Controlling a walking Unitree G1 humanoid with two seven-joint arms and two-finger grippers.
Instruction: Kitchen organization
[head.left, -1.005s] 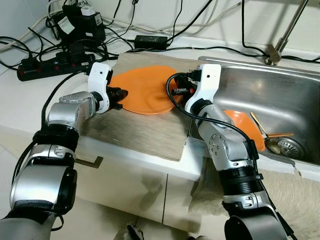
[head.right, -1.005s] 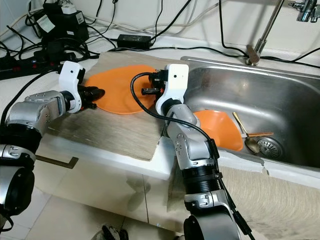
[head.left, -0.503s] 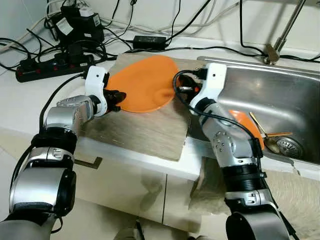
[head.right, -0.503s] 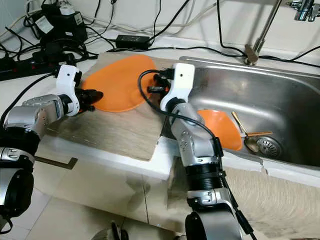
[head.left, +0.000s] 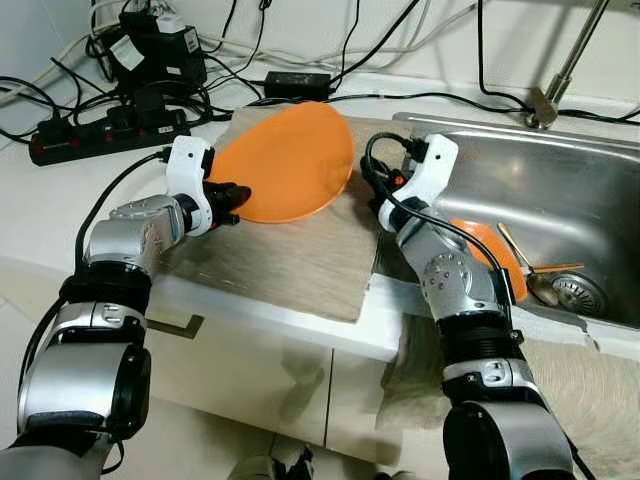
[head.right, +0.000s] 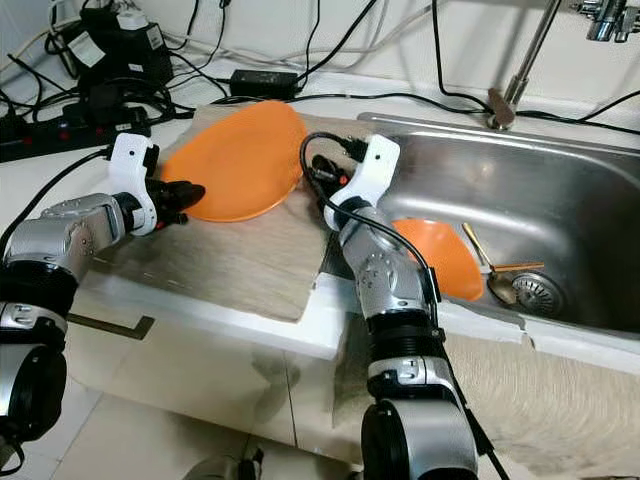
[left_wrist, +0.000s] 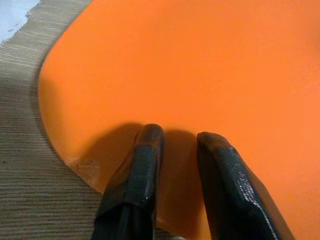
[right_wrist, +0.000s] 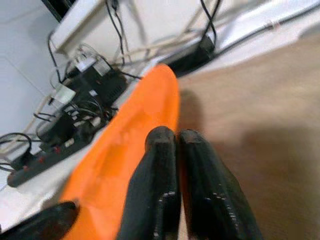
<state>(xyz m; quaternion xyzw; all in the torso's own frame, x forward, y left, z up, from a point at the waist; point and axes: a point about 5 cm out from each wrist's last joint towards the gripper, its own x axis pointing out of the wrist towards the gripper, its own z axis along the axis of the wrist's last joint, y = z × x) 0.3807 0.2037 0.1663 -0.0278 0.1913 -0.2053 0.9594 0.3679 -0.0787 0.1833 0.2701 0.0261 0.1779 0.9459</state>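
Sink (head.left: 560, 190) with orange bowl (head.left: 490, 255), spoon (head.left: 535, 280); left tool (head.left: 232, 200) pinching tilted plate (head.left: 285, 160).

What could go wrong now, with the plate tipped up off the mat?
The left gripper pinches only the orange plate near its low edge, so the raised side could swing or slip out. The right gripper, shut beside the rim, may knock it. A dropped plate could hit the power strip and cables behind.

The orange plate (head.left: 283, 162) looks like smooth matt plastic. The mat (head.left: 300, 262) under it is coarse woven cloth. The sink (head.left: 575, 190) on the right is brushed, shiny steel. The bench (head.left: 50, 200) is smooth white.
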